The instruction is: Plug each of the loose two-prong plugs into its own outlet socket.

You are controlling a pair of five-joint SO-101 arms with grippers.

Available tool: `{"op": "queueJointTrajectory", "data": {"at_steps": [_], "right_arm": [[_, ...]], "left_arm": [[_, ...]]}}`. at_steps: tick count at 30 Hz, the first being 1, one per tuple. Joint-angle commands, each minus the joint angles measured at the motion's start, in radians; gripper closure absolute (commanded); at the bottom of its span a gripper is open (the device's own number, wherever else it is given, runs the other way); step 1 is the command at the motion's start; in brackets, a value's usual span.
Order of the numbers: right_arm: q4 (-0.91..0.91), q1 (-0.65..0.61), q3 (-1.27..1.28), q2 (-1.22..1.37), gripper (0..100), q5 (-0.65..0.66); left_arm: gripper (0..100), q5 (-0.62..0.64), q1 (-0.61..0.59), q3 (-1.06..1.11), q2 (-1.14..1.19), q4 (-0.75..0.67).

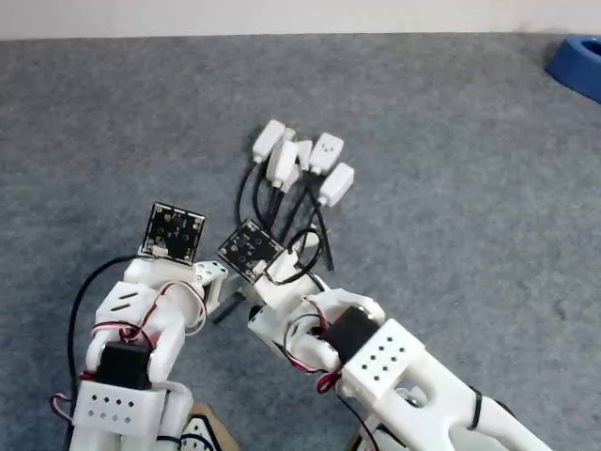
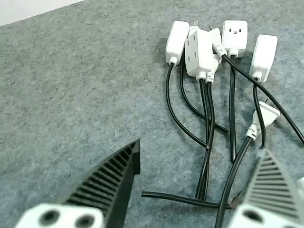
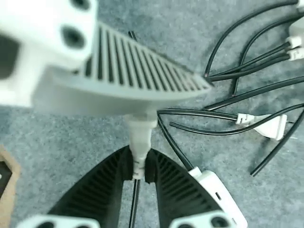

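White sockets (image 2: 199, 47) clustered, black cords (image 2: 207, 118); loose plug (image 2: 265, 116) flat nearby; held plug (image 3: 138, 133) in right claw (image 3: 137, 164).

My left end effector (image 1: 214, 274) and my right end effector (image 1: 280, 267) sit close together low over the grey bench (image 1: 451, 207). Ahead of both lies a cluster of white outlet sockets (image 1: 302, 158), their black cords (image 1: 246, 193) trailing back to a white plug (image 1: 305, 243) just beside the right one.
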Motion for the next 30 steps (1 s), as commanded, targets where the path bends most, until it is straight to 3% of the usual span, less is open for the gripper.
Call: {"op": "queueJointTrajectory", "data": {"at_steps": [1,30], "right_arm": [[0.007,0.064,-0.067,-0.091,99.1,-0.006],[0.259,0.094,-0.338,-0.122,99.1,0.023]], "left_arm": [[63,0.003,0.018,0.010,0.010,-0.020],[63,0.002,0.065,0.033,0.010,-0.018]]}}
